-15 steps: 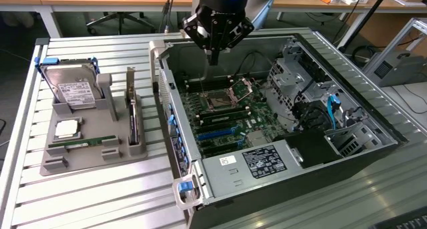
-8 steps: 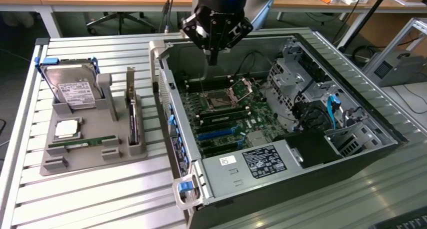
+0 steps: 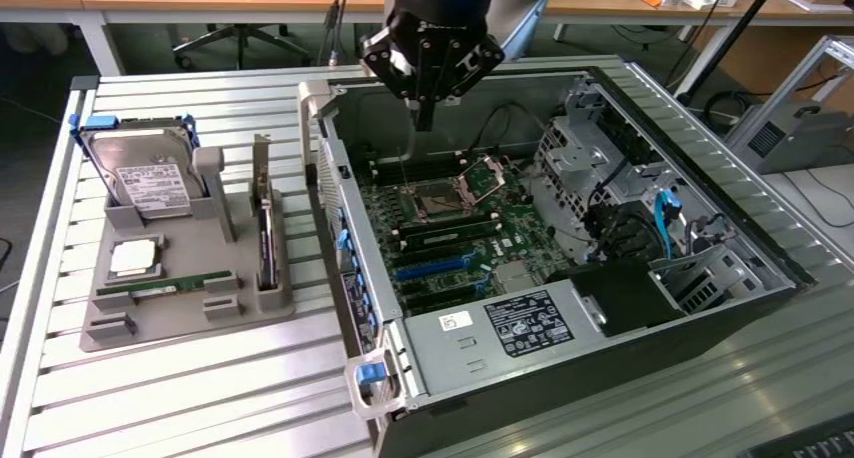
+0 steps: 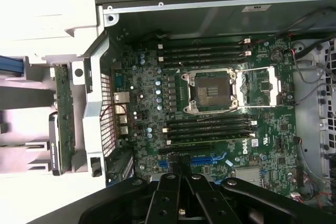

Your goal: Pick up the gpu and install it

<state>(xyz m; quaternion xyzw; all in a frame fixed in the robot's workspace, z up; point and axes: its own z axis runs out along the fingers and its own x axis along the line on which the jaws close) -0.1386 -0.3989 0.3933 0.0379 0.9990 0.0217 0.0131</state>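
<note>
The gpu (image 3: 264, 228) stands on edge in a slot of the grey holder (image 3: 187, 313) at the exterior view's left, outside the computer case. In the wrist view the gpu (image 4: 64, 109) is a thin green strip beyond the case's rear wall. My gripper (image 3: 424, 116) hangs over the far part of the open case, above the motherboard (image 3: 461, 233) and apart from the gpu. Its black fingers are shut together with nothing between them. In the wrist view the gripper (image 4: 181, 170) points down over the blue card slots (image 4: 207, 159).
The holder also carries a hard drive (image 3: 144, 173), a square processor (image 3: 136, 258) and a RAM stick (image 3: 167, 285). Inside the case are the open processor socket (image 4: 212, 90), memory slots, drive cages (image 3: 601, 168) and a power supply (image 3: 527, 323). The case's side wall (image 3: 350, 238) stands between gripper and holder.
</note>
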